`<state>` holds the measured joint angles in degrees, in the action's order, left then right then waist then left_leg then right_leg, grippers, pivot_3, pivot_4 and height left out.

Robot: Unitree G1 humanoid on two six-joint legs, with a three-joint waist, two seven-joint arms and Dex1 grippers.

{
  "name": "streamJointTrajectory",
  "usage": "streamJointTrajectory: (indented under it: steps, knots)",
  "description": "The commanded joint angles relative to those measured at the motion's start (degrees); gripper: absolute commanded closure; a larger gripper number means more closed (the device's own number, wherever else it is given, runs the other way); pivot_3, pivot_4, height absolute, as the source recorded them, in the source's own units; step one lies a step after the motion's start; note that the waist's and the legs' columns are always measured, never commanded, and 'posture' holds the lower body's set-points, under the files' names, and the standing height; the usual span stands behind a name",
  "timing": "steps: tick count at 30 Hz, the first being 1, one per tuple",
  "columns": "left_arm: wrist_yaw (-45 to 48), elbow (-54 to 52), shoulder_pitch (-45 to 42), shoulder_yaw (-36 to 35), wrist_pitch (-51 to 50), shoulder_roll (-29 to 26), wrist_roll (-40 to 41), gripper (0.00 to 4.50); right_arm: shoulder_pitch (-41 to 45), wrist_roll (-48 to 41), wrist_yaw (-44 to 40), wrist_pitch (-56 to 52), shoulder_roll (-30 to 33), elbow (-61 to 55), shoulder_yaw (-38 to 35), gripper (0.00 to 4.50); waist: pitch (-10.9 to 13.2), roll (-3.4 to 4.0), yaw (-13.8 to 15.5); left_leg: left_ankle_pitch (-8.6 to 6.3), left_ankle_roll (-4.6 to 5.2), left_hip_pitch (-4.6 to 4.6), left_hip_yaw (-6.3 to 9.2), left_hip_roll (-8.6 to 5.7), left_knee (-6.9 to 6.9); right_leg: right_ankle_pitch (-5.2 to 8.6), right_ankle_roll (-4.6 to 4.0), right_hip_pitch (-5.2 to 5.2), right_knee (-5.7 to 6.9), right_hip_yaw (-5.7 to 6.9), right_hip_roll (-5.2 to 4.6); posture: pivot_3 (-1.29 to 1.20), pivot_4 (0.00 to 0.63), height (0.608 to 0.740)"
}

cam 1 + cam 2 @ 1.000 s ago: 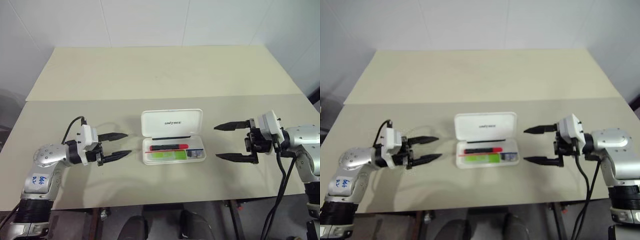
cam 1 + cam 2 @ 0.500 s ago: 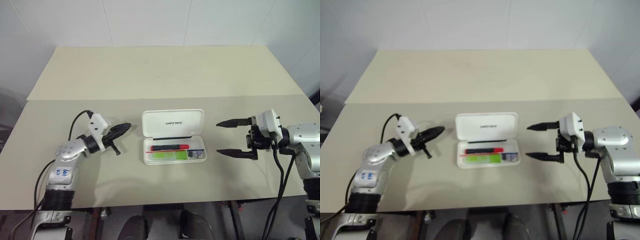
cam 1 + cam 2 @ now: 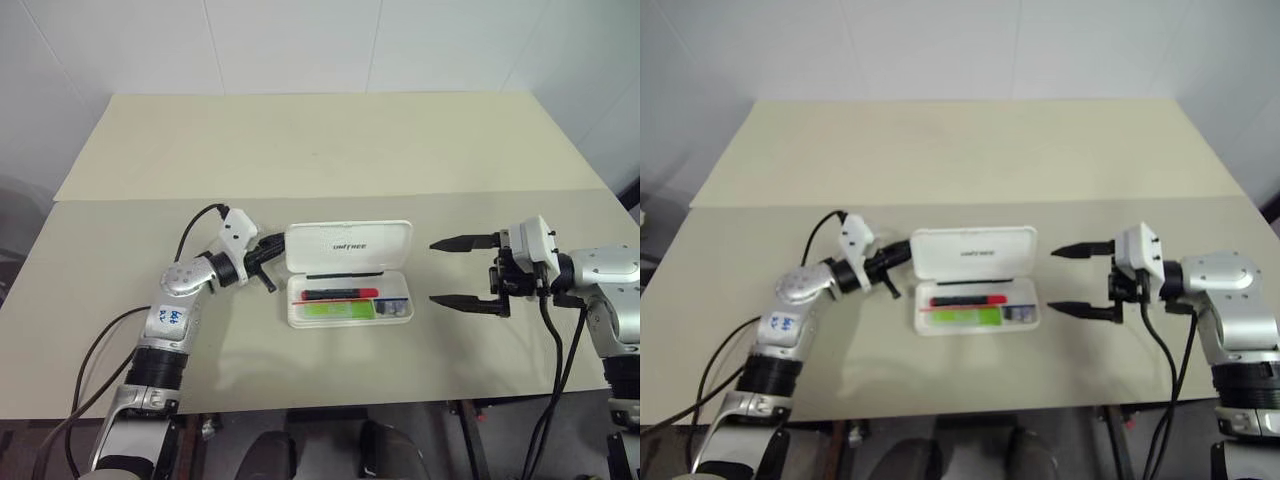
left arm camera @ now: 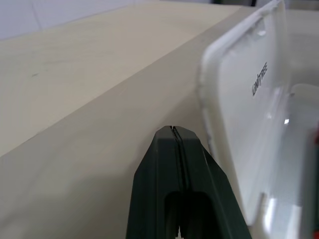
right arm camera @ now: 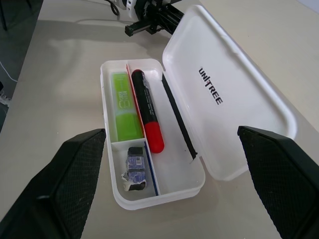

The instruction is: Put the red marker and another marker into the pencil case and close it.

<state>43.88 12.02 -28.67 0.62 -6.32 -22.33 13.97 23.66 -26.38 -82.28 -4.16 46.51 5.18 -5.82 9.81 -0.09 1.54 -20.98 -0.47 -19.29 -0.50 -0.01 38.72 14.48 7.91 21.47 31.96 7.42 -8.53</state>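
Note:
The pencil case (image 3: 380, 252) lies open at the table's middle, its white lid standing back behind the translucent tray. In the tray the red marker (image 3: 340, 295) lies lengthwise, and the pale-green highlighter (image 3: 335, 311) sits just in front of it. My left gripper (image 3: 279, 244) is shut and empty, its tips at the lid's left edge (image 4: 234, 94); whether they touch it I cannot tell. To the right of the case, well apart from it, my right gripper (image 3: 432, 271) stands open and empty, pointing at the case.
A thin black stick (image 5: 178, 117) lies along the tray's hinge side. A small grey lump (image 5: 134, 172) sits in the tray's end compartment. A black cable (image 3: 195, 225) loops from my left wrist. A seam (image 3: 120, 199) crosses the table behind the case.
My left gripper has shut and swung forward and to the right, from well left of the case up to the lid's left edge. The right gripper has stayed in place, open.

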Motion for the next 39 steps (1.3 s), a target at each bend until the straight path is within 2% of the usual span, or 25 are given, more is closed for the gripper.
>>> streamJointTrajectory:
  steps: [1,7,13,20,28,33,37,39]
  knots:
    - [5.78,-4.53,0.01,0.9,2.26,-0.34,2.83,4.47,-0.33,-0.85,0.74,-0.11,0.05,-2.18,-0.82,0.0,0.0,0.0,0.06,0.0,0.0,-0.02,0.01,0.0,0.03,0.0,0.0,0.0,0.0,0.0,0.0,0.0,0.15,0.74]
    - [15.91,-6.89,1.24,3.46,5.05,-3.7,3.0,4.47,-0.45,-1.1,1.07,-0.35,0.26,-2.41,-1.16,0.0,0.0,0.0,-0.07,0.0,0.0,-0.02,0.01,0.01,0.04,0.0,0.0,0.0,0.0,0.01,0.01,0.0,0.15,0.74]
    - [20.65,-8.48,0.21,9.53,4.88,-5.68,-0.36,4.47,-0.37,-1.68,2.11,-1.17,0.35,-3.46,-1.74,0.0,0.0,0.0,0.01,0.0,0.0,-0.02,-0.01,0.0,0.06,0.0,0.0,-0.01,0.0,-0.01,0.0,0.0,0.15,0.74]
    - [18.54,-9.21,0.07,16.57,3.89,-7.75,-10.31,4.47,-1.4,-2.34,4.15,-2.69,0.89,-6.39,-2.89,0.0,0.0,-0.01,0.03,0.0,0.0,-0.02,0.0,0.0,0.03,0.0,0.0,-0.01,0.0,-0.01,0.01,0.0,0.15,0.74]
    - [16.88,-11.82,0.9,19.67,-1.19,-8.27,-13.75,4.47,-4.16,-3.18,6.66,-4.06,0.82,-10.22,-4.07,0.0,-0.04,-0.02,0.02,0.0,0.01,0.08,0.03,0.02,0.06,-0.01,-0.02,-0.1,0.04,-0.04,0.0,0.0,0.15,0.74]
    - [14.96,-13.83,1.18,18.18,-4.01,-6.99,-11.72,4.47,-4.51,-3.39,7.57,-4.06,0.56,-10.68,-3.75,0.0,-0.04,-0.02,0.06,-0.01,0.01,0.08,0.05,0.02,0.11,-0.02,-0.03,-0.11,0.04,-0.04,0.0,0.0,0.15,0.74]
    - [12.97,-15.91,1.91,11.18,-7.22,-3.69,-3.08,4.47,-3.66,-3.03,7.54,-3.67,0.03,-9.23,-3.03,0.0,-0.04,-0.03,-0.04,-0.01,0.02,0.04,0.06,0.02,0.15,-0.03,-0.03,-0.11,0.05,-0.04,0.0,0.0,0.15,0.74]
    - [14.2,-16.31,2.57,8.9,-7.53,-5.17,-1.29,4.47,-3.26,-2.81,7.25,-3.28,-0.2,-8.03,-2.75,0.0,-0.03,-0.05,-0.09,-0.01,0.02,0.01,0.07,0.04,0.14,-0.03,-0.03,-0.06,0.05,-0.04,0.0,0.0,0.15,0.74]
